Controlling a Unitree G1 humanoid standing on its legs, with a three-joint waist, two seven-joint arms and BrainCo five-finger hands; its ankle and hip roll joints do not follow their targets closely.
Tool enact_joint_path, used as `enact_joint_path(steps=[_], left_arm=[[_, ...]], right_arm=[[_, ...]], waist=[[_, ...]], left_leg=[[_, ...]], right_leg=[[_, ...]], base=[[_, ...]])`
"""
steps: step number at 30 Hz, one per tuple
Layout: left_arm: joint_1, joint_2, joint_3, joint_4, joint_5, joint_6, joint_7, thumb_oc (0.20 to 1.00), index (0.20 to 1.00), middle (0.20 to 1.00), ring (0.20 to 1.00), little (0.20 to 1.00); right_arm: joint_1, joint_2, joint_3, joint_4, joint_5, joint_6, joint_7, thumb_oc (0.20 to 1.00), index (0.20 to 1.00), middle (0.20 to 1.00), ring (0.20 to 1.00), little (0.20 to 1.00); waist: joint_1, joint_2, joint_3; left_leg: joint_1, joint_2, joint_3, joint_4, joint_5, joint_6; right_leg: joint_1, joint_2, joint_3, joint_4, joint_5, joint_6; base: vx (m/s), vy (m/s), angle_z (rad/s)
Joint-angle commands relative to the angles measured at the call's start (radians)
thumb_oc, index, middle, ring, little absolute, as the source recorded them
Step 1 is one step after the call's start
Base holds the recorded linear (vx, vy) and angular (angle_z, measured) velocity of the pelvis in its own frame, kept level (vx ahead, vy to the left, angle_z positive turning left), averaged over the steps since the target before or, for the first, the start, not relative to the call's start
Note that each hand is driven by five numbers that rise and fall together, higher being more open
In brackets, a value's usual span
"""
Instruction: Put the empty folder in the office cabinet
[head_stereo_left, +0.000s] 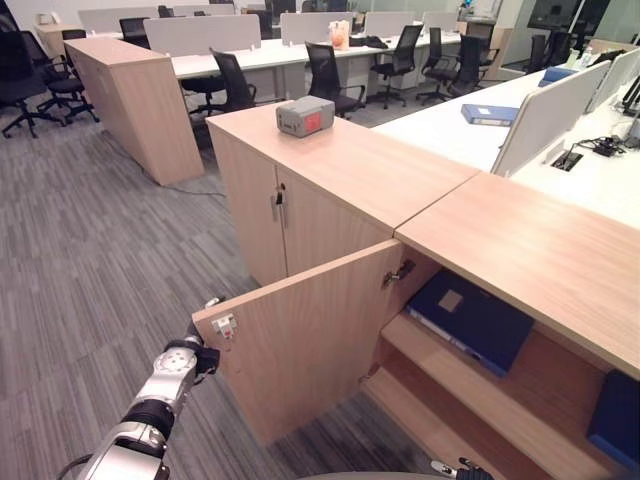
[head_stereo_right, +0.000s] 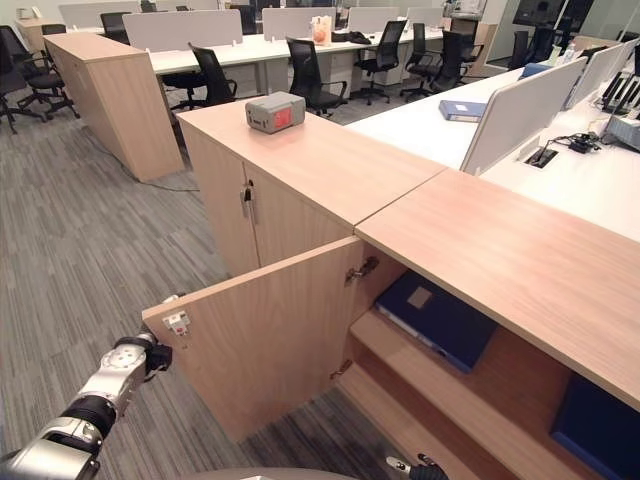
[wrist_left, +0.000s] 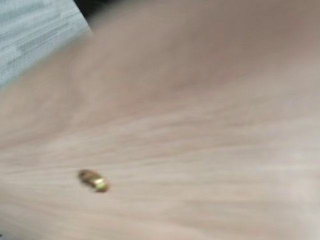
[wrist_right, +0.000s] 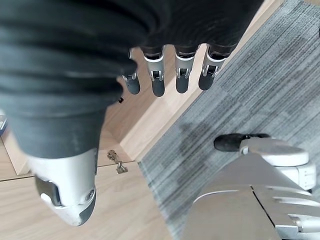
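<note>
Office cabinet (head_stereo_left: 520, 240) standing open, folder already shelved; door-closing step in hand.

The cabinet door (head_stereo_left: 300, 340) is hanging wide, and the left hand (head_stereo_left: 205, 352) is reaching behind its outer edge, fingers hidden, so their state cannot be told. A dark blue folder (head_stereo_left: 470, 318) is lying flat on the upper shelf (head_stereo_left: 540, 375) inside. The right hand (wrist_right: 165, 75) is hanging empty above the carpet (wrist_right: 260, 85), fingers relaxed and straight. The next move likely calls for swinging the door shut.
</note>
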Motion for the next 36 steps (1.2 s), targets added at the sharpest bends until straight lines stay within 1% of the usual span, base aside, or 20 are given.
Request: enact_joint_path(steps=[1, 4, 5, 7, 10, 11, 13, 14, 15, 17, 20, 21, 22, 24, 29, 32, 33, 34, 35, 36], left_arm=[[-0.069, -0.053, -0.012, -0.065, -0.016, -0.045, -0.056, 1.000, 1.000, 1.000, 1.000, 1.000], [0.003, -0.042, -0.061, -0.248, -0.054, -0.032, -0.128, 1.000, 1.000, 1.000, 1.000, 1.000], [0.004, -0.041, -0.061, -0.250, -0.054, -0.030, -0.128, 1.000, 1.000, 1.000, 1.000, 1.000], [0.070, 0.012, -0.094, -0.357, -0.047, -0.027, -0.184, 1.000, 1.000, 1.000, 1.000, 1.000], [0.141, 0.070, -0.118, -0.413, -0.038, -0.015, -0.239, 1.000, 1.000, 1.000, 1.000, 1.000], [0.188, 0.099, -0.119, -0.448, -0.042, -0.002, -0.263, 1.000, 1.000, 1.000, 1.000, 1.000], [0.249, 0.120, -0.117, -0.472, -0.041, 0.014, -0.287, 1.000, 1.000, 1.000, 1.000, 1.000], [0.251, 0.121, -0.115, -0.474, -0.041, 0.015, -0.288, 1.000, 1.000, 1.000, 1.000, 1.000], [0.309, 0.154, -0.108, -0.505, -0.016, 0.021, -0.309, 1.000, 1.000, 1.000, 1.000, 1.000], [0.365, 0.162, -0.086, -0.511, 0.014, 0.029, -0.322, 1.000, 1.000, 1.000, 1.000, 1.000], [0.371, 0.156, -0.089, -0.508, 0.023, 0.029, -0.323, 1.000, 1.000, 1.000, 1.000, 1.000], [0.382, 0.149, -0.097, -0.506, 0.032, 0.032, -0.328, 1.000, 1.000, 1.000, 1.000, 1.000], [0.382, 0.149, -0.097, -0.506, 0.032, 0.032, -0.328, 1.000, 1.000, 1.000, 1.000, 1.000], [0.386, 0.117, -0.115, -0.488, 0.036, 0.034, -0.324, 1.000, 1.000, 1.000, 1.000, 1.000], [0.378, 0.063, -0.133, -0.480, 0.037, 0.036, -0.314, 1.000, 1.000, 1.000, 1.000, 1.000], [0.368, 0.020, -0.130, -0.480, 0.028, 0.040, -0.301, 1.000, 1.000, 1.000, 1.000, 1.000], [0.355, -0.006, -0.125, -0.478, 0.015, 0.042, -0.293, 1.000, 1.000, 1.000, 1.000, 1.000], [0.354, -0.006, -0.125, -0.478, 0.015, 0.042, -0.293, 1.000, 1.000, 1.000, 1.000, 1.000], [0.328, -0.035, -0.121, -0.470, 0.005, 0.043, -0.281, 1.000, 1.000, 1.000, 1.000, 1.000], [0.328, -0.035, -0.121, -0.470, 0.005, 0.043, -0.281, 1.000, 1.000, 1.000, 1.000, 1.000]], right_arm=[[-0.069, -0.004, -0.034, 0.057, -0.015, 0.001, -0.003, 1.000, 1.000, 1.000, 1.000, 1.000], [-0.082, 0.004, -0.056, 0.056, -0.009, 0.003, -0.002, 1.000, 1.000, 1.000, 1.000, 1.000], [-0.082, 0.005, -0.056, 0.056, -0.009, 0.003, -0.002, 1.000, 1.000, 1.000, 1.000, 1.000], [-0.102, 0.000, -0.064, 0.051, -0.014, 0.005, 0.001, 1.000, 1.000, 1.000, 1.000, 1.000], [-0.139, -0.012, -0.066, 0.051, -0.023, 0.007, 0.003, 1.000, 1.000, 1.000, 1.000, 1.000], [-0.162, -0.021, -0.067, 0.045, -0.024, 0.009, 0.005, 1.000, 1.000, 1.000, 1.000, 1.000], [-0.177, -0.026, -0.069, 0.049, -0.027, 0.010, 0.002, 1.000, 1.000, 1.000, 1.000, 1.000], [-0.176, -0.026, -0.068, 0.049, -0.027, 0.010, 0.002, 1.000, 1.000, 1.000, 1.000, 1.000], [-0.192, -0.027, -0.058, 0.061, -0.034, 0.010, 0.002, 1.000, 1.000, 1.000, 1.000, 1.000], [-0.201, -0.016, -0.048, 0.066, -0.033, 0.009, -0.001, 1.000, 1.000, 1.000, 1.000, 1.000], [-0.197, -0.019, -0.044, 0.065, -0.029, 0.007, 0.000, 1.000, 1.000, 1.000, 1.000, 1.000], [-0.190, -0.020, -0.040, 0.059, -0.025, 0.007, 0.002, 1.000, 1.000, 1.000, 1.000, 1.000], [-0.190, -0.020, -0.040, 0.059, -0.025, 0.007, 0.002, 1.000, 1.000, 1.000, 1.000, 1.000], [-0.204, -0.040, -0.015, 0.057, -0.040, 0.010, 0.002, 1.000, 1.000, 1.000, 1.000, 1.000], [-0.206, -0.074, 0.018, 0.049, -0.079, 0.011, 0.007, 1.000, 1.000, 1.000, 1.000, 1.000], [-0.205, -0.092, 0.018, 0.049, -0.085, 0.011, 0.004, 1.000, 1.000, 1.000, 1.000, 1.000], [-0.192, -0.096, 0.013, 0.042, -0.084, 0.009, 0.002, 1.000, 1.000, 1.000, 1.000, 1.000], [-0.192, -0.097, 0.013, 0.042, -0.084, 0.010, 0.002, 1.000, 1.000, 1.000, 1.000, 1.000], [-0.180, -0.098, 0.010, 0.035, -0.078, 0.009, -0.001, 1.000, 1.000, 1.000, 1.000, 1.000], [-0.180, -0.098, 0.010, 0.035, -0.078, 0.009, -0.001, 1.000, 1.000, 1.000, 1.000, 1.000]], waist=[[0.016, 0.031, 0.050], [0.026, 0.036, 0.065], [0.026, 0.035, 0.064], [0.035, 0.048, 0.083], [0.051, 0.072, 0.111], [0.070, 0.093, 0.131], [0.090, 0.117, 0.139], [0.087, 0.116, 0.139], [0.109, 0.132, 0.140], [0.128, 0.137, 0.138], [0.125, 0.144, 0.139], [0.115, 0.155, 0.136], [0.115, 0.155, 0.136], [0.094, 0.191, 0.126], [0.054, 0.231, 0.116], [0.028, 0.245, 0.117], [0.011, 0.247, 0.119], [0.012, 0.248, 0.118], [-0.009, 0.244, 0.128], [-0.009, 0.245, 0.127]], left_leg=[[0.066, -0.013, -0.028, 0.039, -0.168, 0.019], [0.053, -0.021, -0.035, 0.043, -0.167, 0.022], [0.052, -0.021, -0.035, 0.044, -0.167, 0.022], [0.042, -0.024, -0.026, 0.046, -0.165, 0.023], [0.029, -0.023, 0.005, 0.043, -0.156, 0.025], [0.015, -0.019, 0.034, 0.046, -0.148, 0.026], [0.002, -0.010, 0.069, 0.054, -0.138, 0.030], [0.001, -0.010, 0.066, 0.054, -0.138, 0.030], [-0.003, -0.002, 0.109, 0.060, -0.132, 0.036], [-0.001, -0.001, 0.162, 0.067, -0.126, 0.040], [0.002, 0.000, 0.169, 0.071, -0.124, 0.036], [0.001, 0.003, 0.171, 0.078, -0.120, 0.027], [0.002, 0.004, 0.171, 0.078, -0.120, 0.027], [-0.002, 0.017, 0.187, 0.080, -0.101, 0.004], [0.016, 0.043, 0.220, 0.084, -0.080, -0.022], [0.020, 0.065, 0.245, 0.105, -0.071, -0.040], [0.020, 0.084, 0.256, 0.129, -0.067, -0.054], [0.016, 0.086, 0.256, 0.129, -0.063, -0.053], [0.011, 0.111, 0.260, 0.160, -0.051, -0.069], [0.009, 0.111, 0.260, 0.160, -0.050, -0.069]], right_leg=[[-0.059, -0.061, -0.020, 0.081, 0.024, 0.087], [-0.065, -0.067, -0.028, 0.081, 0.030, 0.087], [-0.065, -0.067, -0.028, 0.081, 0.030, 0.087], [-0.082, -0.074, -0.032, 0.080, 0.048, 0.087], [-0.125, -0.088, -0.064, 0.114, 0.076, 0.087], [-0.150, -0.111, -0.143, 0.162, 0.094, 0.087], [-0.156, -0.145, -0.275, 0.221, 0.086, 0.075], [-0.156, -0.146, -0.277, 0.225, 0.083, 0.074], [-0.146, -0.157, -0.369, 0.287, 0.051, 0.060], [-0.135, -0.153, -0.414, 0.315, 0.027, 0.055], [-0.131, -0.148, -0.406, 0.300, 0.021, 0.052], [-0.109, -0.125, -0.380, 0.243, 0.009, 0.042], [-0.108, -0.124, -0.380, 0.242, 0.009, 0.042], [-0.072, -0.088, -0.352, 0.140, 0.005, 0.035], [-0.028, -0.042, -0.304, 0.052, -0.002, 0.019], [-0.017, -0.015, -0.271, 0.011, -0.003, 0.007], [-0.004, 0.002, -0.251, -0.010, -0.012, -0.001], [-0.008, 0.003, -0.250, -0.010, -0.008, -0.002], [-0.002, 0.019, -0.233, -0.013, -0.020, -0.016], [-0.003, 0.020, -0.232, -0.013, -0.020, -0.017]], base=[[-0.03, 0.009, 0.04], [-0.06, -0.005, 0.05], [-0.05, -0.011, 0.06], [-0.10, -0.002, 0.06], [-0.17, -0.003, -0.16], [-0.24, 0.003, -0.33], [-0.16, 0.025, -0.32], [-0.13, 0.044, -0.75], [-0.11, 0.027, -0.71], [-0.11, -0.016, -0.80], [-0.02, -0.067, -0.92], [-0.01, -0.131, -0.03], [-0.02, -0.132, 0.18], [-0.02, -0.099, -0.20], [0.00, -0.100, -0.31], [0.00, -0.127, -0.52], [-0.02, -0.131, -0.48], [-0.03, -0.173, -0.48], [-0.03, -0.095, -0.27], [0.00, -0.179, -0.17]])
